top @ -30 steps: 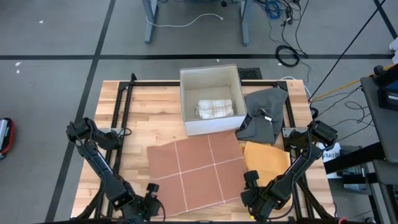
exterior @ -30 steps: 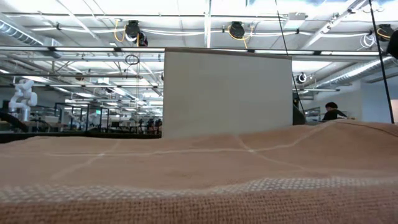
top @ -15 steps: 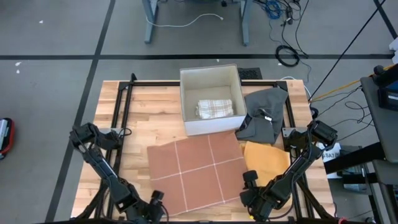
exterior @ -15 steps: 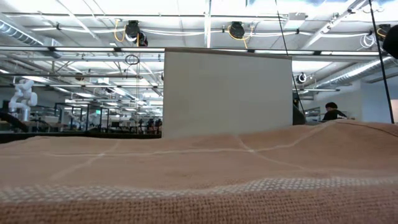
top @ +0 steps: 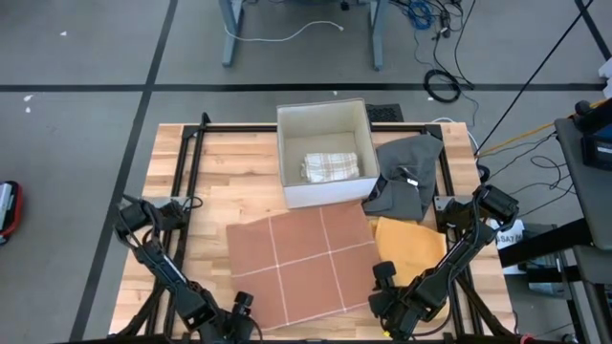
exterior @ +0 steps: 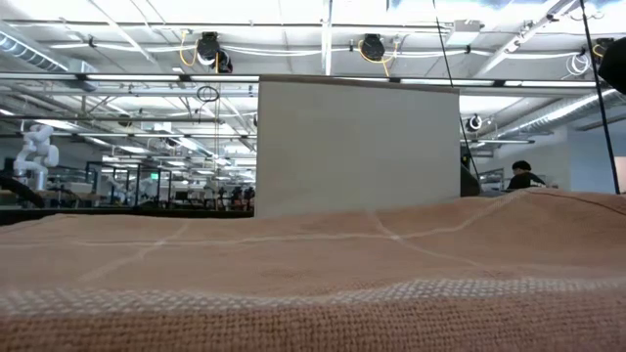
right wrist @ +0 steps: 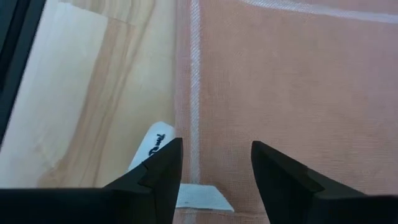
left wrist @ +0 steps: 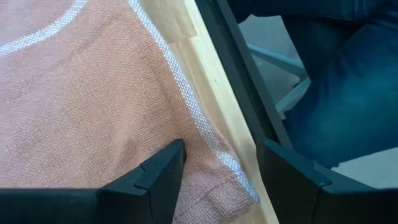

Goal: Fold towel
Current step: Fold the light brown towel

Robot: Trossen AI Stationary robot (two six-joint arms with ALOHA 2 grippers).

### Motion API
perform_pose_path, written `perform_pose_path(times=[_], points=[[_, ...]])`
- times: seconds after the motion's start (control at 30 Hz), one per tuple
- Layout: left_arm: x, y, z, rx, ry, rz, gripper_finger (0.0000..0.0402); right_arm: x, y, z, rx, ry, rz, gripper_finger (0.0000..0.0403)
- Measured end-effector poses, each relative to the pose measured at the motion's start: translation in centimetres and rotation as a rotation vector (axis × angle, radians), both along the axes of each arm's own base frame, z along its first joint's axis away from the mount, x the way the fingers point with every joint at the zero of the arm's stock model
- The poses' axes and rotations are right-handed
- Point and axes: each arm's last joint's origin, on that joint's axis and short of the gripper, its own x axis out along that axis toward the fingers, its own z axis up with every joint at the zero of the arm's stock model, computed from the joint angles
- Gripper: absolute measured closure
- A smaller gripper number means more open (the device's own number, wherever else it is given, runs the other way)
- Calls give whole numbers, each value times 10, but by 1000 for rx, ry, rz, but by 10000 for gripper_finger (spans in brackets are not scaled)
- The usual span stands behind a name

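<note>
Towel flat on table, near edge between both arms
Towel [top: 301, 256] soft, light, limp; best pinched at near corners. Left gripper [left wrist: 221, 180] and right gripper [right wrist: 214, 167] both spread over those corners, holding nothing

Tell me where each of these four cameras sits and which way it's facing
High: overhead, looking down on the table; both arms show.
Low: table-top height, looking across the towel at the box.
Left wrist: over the towel's corner, left gripper open.
Right wrist: over the towel's edge, right gripper open.
All four share the towel.
</note>
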Motion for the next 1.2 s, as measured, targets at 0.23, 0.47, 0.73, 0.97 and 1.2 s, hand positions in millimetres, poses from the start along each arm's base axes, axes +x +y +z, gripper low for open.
perform_pose_path(times=[0.23, 0.47, 0.73, 0.97, 1.2], points=[[-1, 6, -4, 84, -3, 35, 274, 1, 0, 0, -3, -18, -3, 225], [-5, 17, -9, 176, 66, 87, 367, 1, 1, 0, -4, -18, 1, 225], [-9, 20, -7, 201, 107, 68, 397, 1, 0, 0, -31, -32, 9, 225], [-11, 21, -4, 203, 114, 63, 399, 1, 0, 1, -13, -39, -5, 225], [-11, 21, -4, 202, 114, 62, 400, 6, 7, 3, 62, -72, 12, 225]])
